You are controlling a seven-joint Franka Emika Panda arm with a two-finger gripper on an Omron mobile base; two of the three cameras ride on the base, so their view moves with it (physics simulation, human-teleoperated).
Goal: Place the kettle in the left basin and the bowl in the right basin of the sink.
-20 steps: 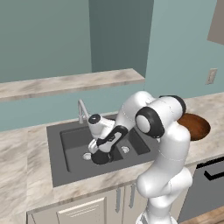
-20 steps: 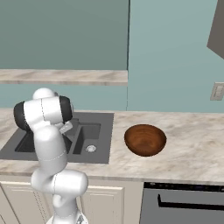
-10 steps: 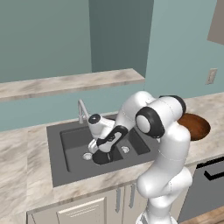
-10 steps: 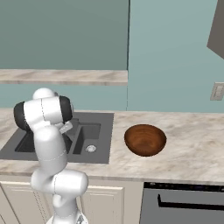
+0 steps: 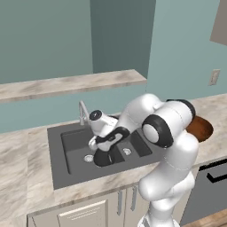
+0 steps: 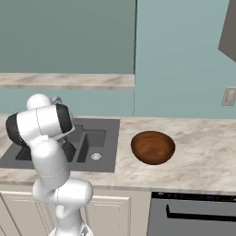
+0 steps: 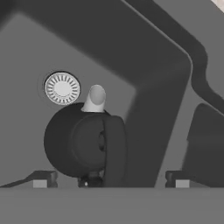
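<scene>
We have the kettle sitting on the floor of the left basin, just beside its silver drain, with the spout pointing past that drain. Our gripper hangs directly over the kettle with its fingertips spread wide on either side of the looped handle, clasping nothing, so we judge the first half of the task done. The next move calls for lifting clear of the sink and reaching for the bowl, which rests on the counter just to the right of the sink and is meant for the right basin. The right base view gives us the whole bowl; the left base view shows just its edge behind the arm. The hand view alone reveals the parted fingers.
</scene>
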